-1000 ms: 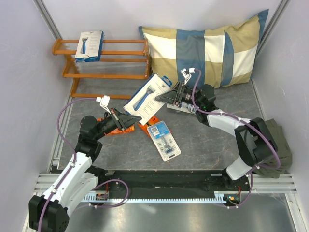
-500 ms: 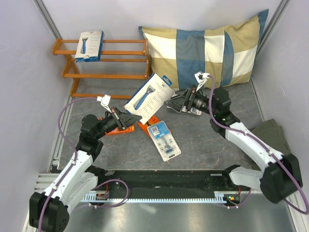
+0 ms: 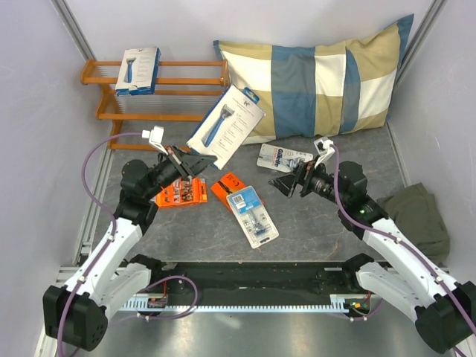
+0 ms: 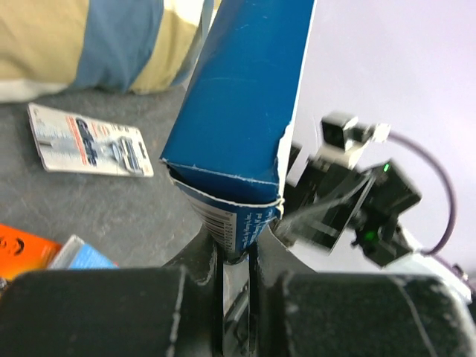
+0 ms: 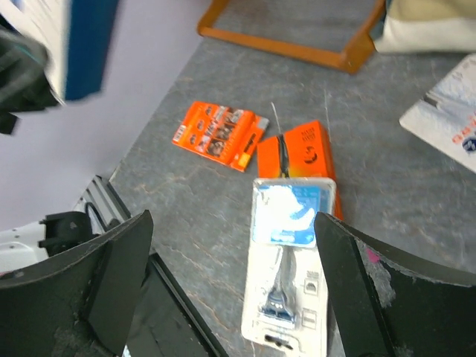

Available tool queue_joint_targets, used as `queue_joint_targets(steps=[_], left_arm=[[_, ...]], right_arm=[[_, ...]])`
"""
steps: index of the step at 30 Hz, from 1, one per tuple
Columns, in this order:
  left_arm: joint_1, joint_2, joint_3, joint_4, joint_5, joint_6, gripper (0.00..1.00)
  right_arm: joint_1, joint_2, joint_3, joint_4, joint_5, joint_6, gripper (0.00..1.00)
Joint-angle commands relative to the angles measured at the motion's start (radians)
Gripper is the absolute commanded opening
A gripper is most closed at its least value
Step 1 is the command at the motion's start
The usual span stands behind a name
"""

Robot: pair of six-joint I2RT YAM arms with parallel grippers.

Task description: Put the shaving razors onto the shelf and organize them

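My left gripper (image 3: pixel 195 161) is shut on the bottom edge of a white razor box (image 3: pixel 225 126), held tilted in the air in front of the shelf (image 3: pixel 160 93). The left wrist view shows its blue side (image 4: pixel 245 97) pinched between the jaws (image 4: pixel 238 253). A second white box (image 3: pixel 138 71) lies on the shelf's top tier. On the table lie two orange packs (image 3: pixel 182 194) (image 3: pixel 230 184), a clear blister pack (image 3: pixel 253 216) and another carded pack (image 3: pixel 284 158). My right gripper (image 3: pixel 286 182) hangs open and empty above the blister pack (image 5: pixel 290 275).
A blue-and-beige checked pillow (image 3: pixel 320 78) leans against the back wall, right of the shelf. A green cloth (image 3: pixel 416 223) lies at the right edge. Side walls close in the table on the left and right.
The left gripper has lifted the white box higher and toward the shelf. The right arm has drawn back from the box to the right and nearer, uncovering the carded pack.
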Motion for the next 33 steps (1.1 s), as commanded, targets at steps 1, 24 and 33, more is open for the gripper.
queue_joint_targets(steps=[1,24,33], left_arm=[[-0.003,0.046,0.111,0.001,-0.092,-0.017,0.02],[0.123,0.293,0.545,-0.174,-0.314,-0.232,0.02],[0.184,0.385,0.620,-0.208,-0.270,-0.275,0.02]], right_arm=[[-0.002,-0.020,-0.043,-0.026,0.023,-0.015,0.98],[-0.002,-0.048,-0.146,-0.028,0.029,-0.040,0.98],[-0.002,-0.019,-0.157,-0.005,0.022,-0.035,0.98]])
